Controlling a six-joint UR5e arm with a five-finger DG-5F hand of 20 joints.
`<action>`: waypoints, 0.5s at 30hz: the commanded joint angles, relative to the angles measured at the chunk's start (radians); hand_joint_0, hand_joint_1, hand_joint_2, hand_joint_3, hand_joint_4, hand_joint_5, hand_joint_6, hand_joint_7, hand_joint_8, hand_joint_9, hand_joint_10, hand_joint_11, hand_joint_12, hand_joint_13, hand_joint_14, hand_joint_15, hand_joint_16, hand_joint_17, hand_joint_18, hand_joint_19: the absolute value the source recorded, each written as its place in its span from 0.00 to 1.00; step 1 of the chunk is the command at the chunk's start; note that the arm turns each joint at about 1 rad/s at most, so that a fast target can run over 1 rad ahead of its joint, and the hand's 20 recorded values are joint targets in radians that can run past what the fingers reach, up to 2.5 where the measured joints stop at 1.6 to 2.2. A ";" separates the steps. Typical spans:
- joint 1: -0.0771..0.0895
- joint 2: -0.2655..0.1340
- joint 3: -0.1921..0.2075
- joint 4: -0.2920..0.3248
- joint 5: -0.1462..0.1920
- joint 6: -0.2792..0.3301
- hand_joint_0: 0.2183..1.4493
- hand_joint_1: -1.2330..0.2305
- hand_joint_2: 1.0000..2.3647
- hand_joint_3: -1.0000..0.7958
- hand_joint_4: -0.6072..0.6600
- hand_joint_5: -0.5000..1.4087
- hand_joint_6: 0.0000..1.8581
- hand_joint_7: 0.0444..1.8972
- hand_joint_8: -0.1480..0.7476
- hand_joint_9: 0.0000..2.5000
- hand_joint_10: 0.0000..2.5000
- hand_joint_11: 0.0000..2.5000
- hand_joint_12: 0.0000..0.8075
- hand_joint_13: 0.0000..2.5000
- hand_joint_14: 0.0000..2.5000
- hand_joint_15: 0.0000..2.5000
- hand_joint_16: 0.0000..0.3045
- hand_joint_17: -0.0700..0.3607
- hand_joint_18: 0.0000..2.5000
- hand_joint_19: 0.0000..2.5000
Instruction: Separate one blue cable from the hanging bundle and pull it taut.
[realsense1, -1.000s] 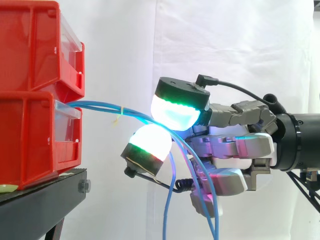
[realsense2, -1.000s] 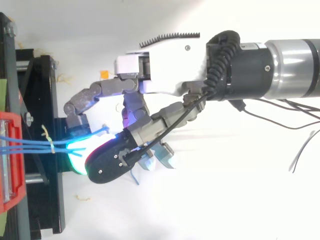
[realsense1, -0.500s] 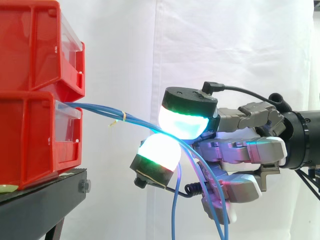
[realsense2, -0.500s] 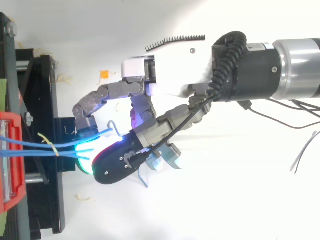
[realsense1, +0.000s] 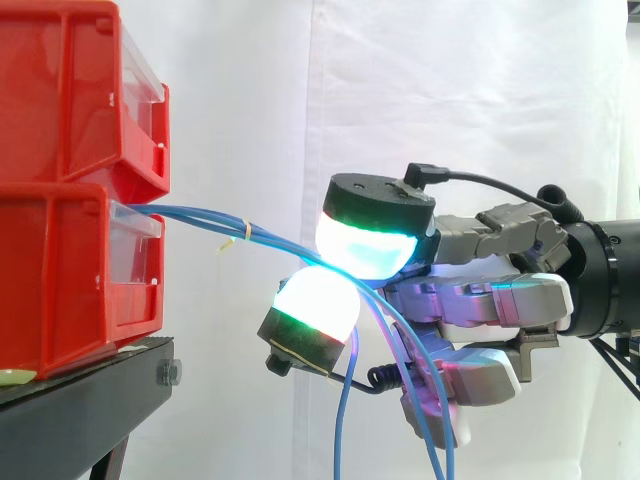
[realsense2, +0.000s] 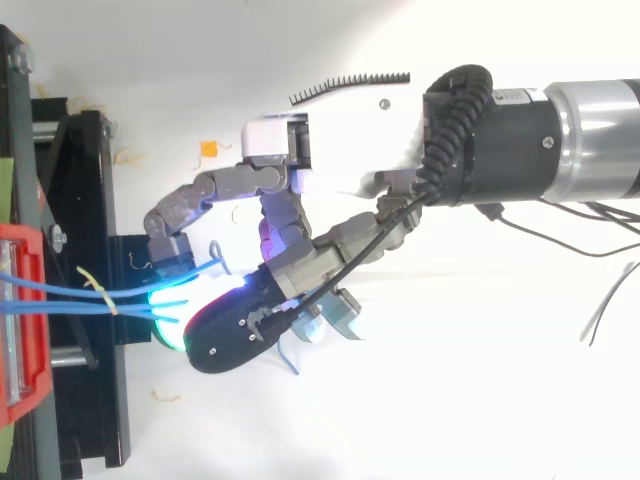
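Note:
Several thin blue cables (realsense1: 205, 215) come out of the lower red bin (realsense1: 60, 280), held together by a yellow tie (realsense1: 243, 233), and arch to the right. My hand (realsense1: 490, 300) reaches in from the right. Two glowing fingertips (realsense1: 368, 248) are pressed together on the cables just past the tie, pinching at least one strand. Beyond the pinch the cables droop downward (realsense1: 344, 400) in front of the palm. From above, the cables (realsense2: 70, 293) run from the bin into the pads, and another finger of the hand (realsense2: 330, 170) curls beside them.
An upper red bin (realsense1: 70, 90) is stacked on the lower one, both on a black stand (realsense1: 80, 400) at the left. The white curtain hangs behind. Open space lies to the right of the stand, below and around the arm.
Over the last second the hand moved right, away from the bins, drawing the pinched cables with it. In the last half second it barely moved.

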 joint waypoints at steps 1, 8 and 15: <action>0.000 0.000 0.000 0.001 0.000 -0.006 0.40 0.35 0.01 0.45 0.55 0.34 0.27 0.67 0.38 0.77 0.01 0.15 0.40 0.60 0.01 0.24 0.22 0.52 0.51 0.19; 0.000 0.000 0.002 0.001 0.023 -0.075 0.40 0.34 0.01 0.44 0.55 0.34 0.27 0.67 0.39 0.77 0.01 0.15 0.40 0.60 0.01 0.24 0.22 0.52 0.51 0.19; 0.000 0.000 0.003 0.004 0.061 -0.181 0.39 0.31 0.01 0.42 0.56 0.34 0.27 0.67 0.39 0.77 0.01 0.15 0.40 0.60 0.01 0.24 0.22 0.52 0.51 0.19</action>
